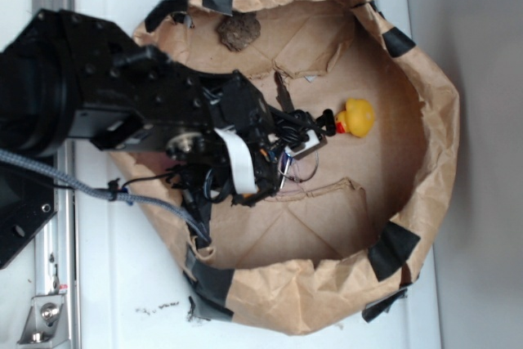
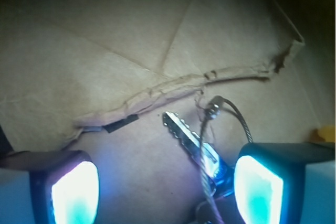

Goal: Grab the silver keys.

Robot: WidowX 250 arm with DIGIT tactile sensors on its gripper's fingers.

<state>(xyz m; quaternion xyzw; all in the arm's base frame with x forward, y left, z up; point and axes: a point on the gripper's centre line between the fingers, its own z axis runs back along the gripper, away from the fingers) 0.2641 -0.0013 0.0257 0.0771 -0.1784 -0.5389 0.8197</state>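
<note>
- Black gripper reaching in from nine o'clock, low over the floor of the brown paper basin.
- In the wrist view, gripper spread wide, released: two glowing blue-white pads at seven and five o'clock, a broad gap between them, nothing clamped.
- Silver keys lying on the cardboard floor inside that gap, nearer the five o'clock pad; one toothed blade pointing toward eleven o'clock, thin wire ring looping up toward one o'clock and curving back down beside the right-hand pad.
- Whether the keys touch that pad: cannot tell.
- In the exterior view, silver keys half hidden under the gripper tip, near the centre of the basin, with a wire loop showing at five o'clock from the tip.
- Yellow rubber duck just at three o'clock of the gripper tip, close by, on the basin floor.
- Brown rough lump at twelve o'clock, near the basin's far wall, well apart from the keys.
- Black tape patches along the basin rim.
- Torn cardboard seam crossing the floor just above the keys in the wrist view.
</note>
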